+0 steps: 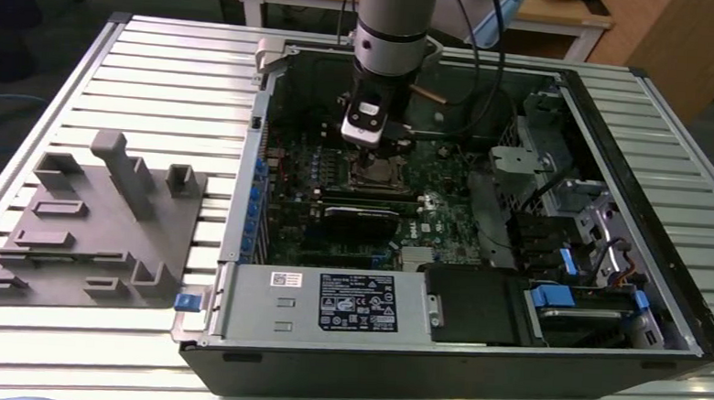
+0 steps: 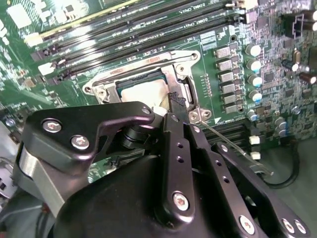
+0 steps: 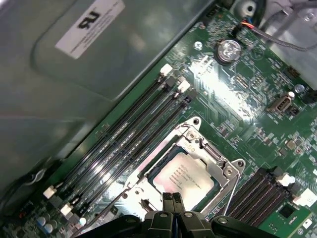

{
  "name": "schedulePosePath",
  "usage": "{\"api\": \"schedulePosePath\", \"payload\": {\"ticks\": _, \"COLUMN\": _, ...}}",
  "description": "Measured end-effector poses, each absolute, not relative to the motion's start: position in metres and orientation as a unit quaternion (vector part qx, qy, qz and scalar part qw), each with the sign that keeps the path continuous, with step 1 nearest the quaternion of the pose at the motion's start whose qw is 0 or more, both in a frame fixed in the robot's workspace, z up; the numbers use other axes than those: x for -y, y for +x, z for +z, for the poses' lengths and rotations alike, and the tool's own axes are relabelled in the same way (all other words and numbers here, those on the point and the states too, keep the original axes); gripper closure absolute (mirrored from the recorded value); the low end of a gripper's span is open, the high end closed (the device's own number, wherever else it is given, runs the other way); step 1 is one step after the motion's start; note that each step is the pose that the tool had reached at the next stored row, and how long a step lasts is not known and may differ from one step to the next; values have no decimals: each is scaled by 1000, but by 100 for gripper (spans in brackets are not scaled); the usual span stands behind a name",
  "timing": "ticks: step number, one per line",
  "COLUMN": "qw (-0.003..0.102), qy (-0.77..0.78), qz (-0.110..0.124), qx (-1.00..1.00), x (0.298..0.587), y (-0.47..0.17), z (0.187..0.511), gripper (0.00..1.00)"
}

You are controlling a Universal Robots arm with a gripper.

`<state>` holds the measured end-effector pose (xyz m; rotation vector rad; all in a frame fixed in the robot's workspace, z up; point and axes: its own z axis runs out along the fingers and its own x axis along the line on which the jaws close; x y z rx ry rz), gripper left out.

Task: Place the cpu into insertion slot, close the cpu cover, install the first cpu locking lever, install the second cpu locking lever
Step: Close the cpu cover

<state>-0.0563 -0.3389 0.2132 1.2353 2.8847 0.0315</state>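
From where I stand, the arm reaches down into the open computer case [image 1: 446, 379]. Its gripper [image 1: 378, 151] hangs in the upper middle of the exterior view, right over the insertion slot [image 1: 378, 174].

In the first wrist view the cpu [image 3: 184, 177] lies flat in that slot. The cpu cover [image 3: 218, 163] looks folded down around it, its silvery frame bordering the chip's top. The gripper's fingers are pressed together with nothing between them. In both wrist views their joined tip sits at the edge of the cover, touching it or just off it; I cannot tell which.

In the second wrist view a thin wire lever [image 2: 233, 146] runs out beside the socket and looks unlatched. So I judge the work stands at pressing the cover shut, with that lever not yet hooked.

To do this well, I'd say the push should go straight down on the metal frame and never on the chip. It should be gentle enough that the cover settles level on all sides. The tip should also keep off the memory slots [image 3: 129, 134] just beside the socket, and off the small parts around it.
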Motion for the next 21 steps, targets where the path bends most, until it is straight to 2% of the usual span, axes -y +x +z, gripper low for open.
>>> {"api": "schedulePosePath", "payload": {"ticks": 21, "qw": 1, "qy": 333, "qz": 10, "qx": -943, "x": 339, "y": -56, "z": 213, "gripper": 89}}
